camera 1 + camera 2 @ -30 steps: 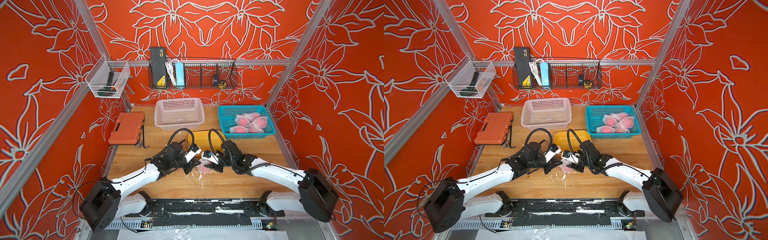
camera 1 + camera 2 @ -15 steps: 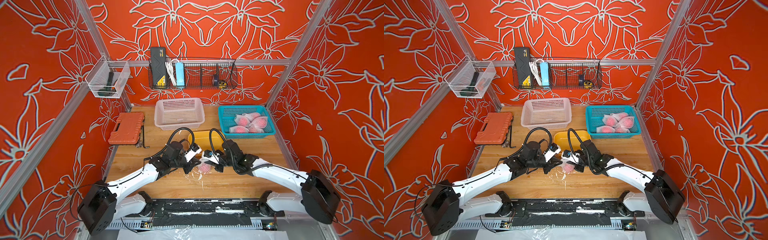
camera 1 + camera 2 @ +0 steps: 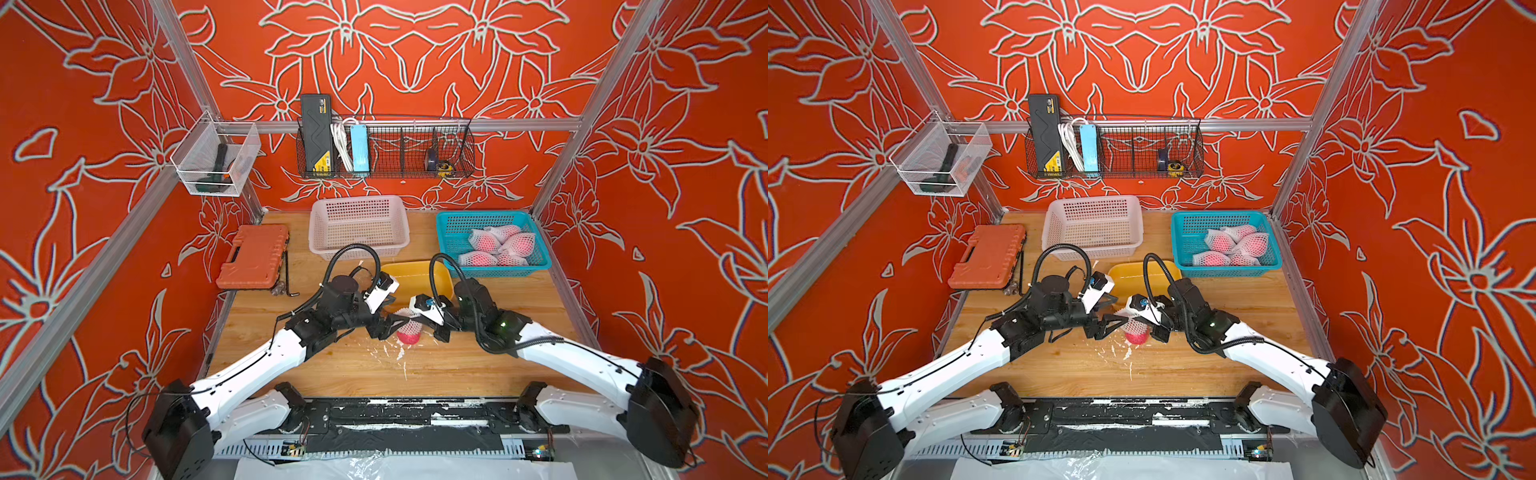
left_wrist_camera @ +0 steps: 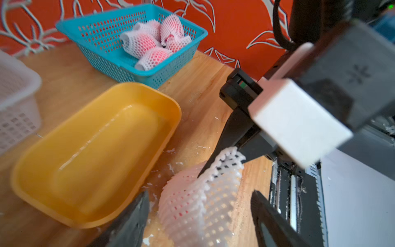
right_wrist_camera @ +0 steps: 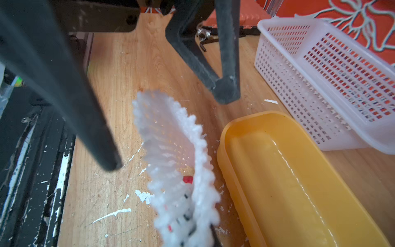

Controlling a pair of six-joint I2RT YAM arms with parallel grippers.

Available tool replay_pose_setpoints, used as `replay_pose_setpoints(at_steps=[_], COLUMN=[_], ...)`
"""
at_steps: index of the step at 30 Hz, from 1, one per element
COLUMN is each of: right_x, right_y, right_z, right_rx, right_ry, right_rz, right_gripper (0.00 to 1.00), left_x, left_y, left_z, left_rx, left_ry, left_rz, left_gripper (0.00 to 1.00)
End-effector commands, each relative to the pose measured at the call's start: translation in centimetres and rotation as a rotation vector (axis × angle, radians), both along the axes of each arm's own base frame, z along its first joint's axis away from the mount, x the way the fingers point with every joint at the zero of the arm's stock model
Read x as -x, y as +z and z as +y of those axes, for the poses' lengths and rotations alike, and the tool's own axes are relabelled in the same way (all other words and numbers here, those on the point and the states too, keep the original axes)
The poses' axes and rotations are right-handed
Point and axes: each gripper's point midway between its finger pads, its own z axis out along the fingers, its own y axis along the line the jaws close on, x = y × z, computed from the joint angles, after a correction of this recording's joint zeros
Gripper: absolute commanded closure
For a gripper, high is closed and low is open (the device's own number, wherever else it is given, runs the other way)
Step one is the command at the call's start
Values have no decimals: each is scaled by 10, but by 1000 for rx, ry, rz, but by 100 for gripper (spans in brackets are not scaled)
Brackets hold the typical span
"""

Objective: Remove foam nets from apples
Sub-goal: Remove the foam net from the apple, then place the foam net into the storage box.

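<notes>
1 foam net (image 3: pixel 408 322) stands upright on apple (image 3: pixel 409 338); right gripper (image 4: pixel 220 164) pinches it, left gripper (image 4: pixel 200 193) gapes.

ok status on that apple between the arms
Left gripper open, straddling foam net. Right gripper shut on net's top edge. Apple showing red below net. Yellow tray close by, nothing blocking.

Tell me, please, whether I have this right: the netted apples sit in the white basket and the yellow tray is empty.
Not quite: the netted apples sit in the blue basket, not the white basket, as both top views show. The yellow tray is empty.
</notes>
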Motion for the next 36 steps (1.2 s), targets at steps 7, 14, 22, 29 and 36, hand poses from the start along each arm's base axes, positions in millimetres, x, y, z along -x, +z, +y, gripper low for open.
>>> replay_pose_setpoints(at_steps=[7,14,22,29,36], right_x=[-57,-110,-149,-151,-142], right_y=[25,23,-23,-50,-60], right_z=[-59,-75,-63,-31,-18], right_rx=[230,500,618,610,643], right_ry=[-403,-542,-534,-419,-323], right_rz=[-131,-304,-254,-152,-47], right_gripper=[99,97,90,71,50], left_x=[-35,-43,-20,-7,-9], left_y=[41,6,-33,-41,-58], left_z=[40,51,65,69,61], left_rx=[21,-54,-163,-147,-189], left_ry=[285,337,330,311,274], left_rz=[-82,8,146,155,210], left_gripper=[2,2,2,2,2])
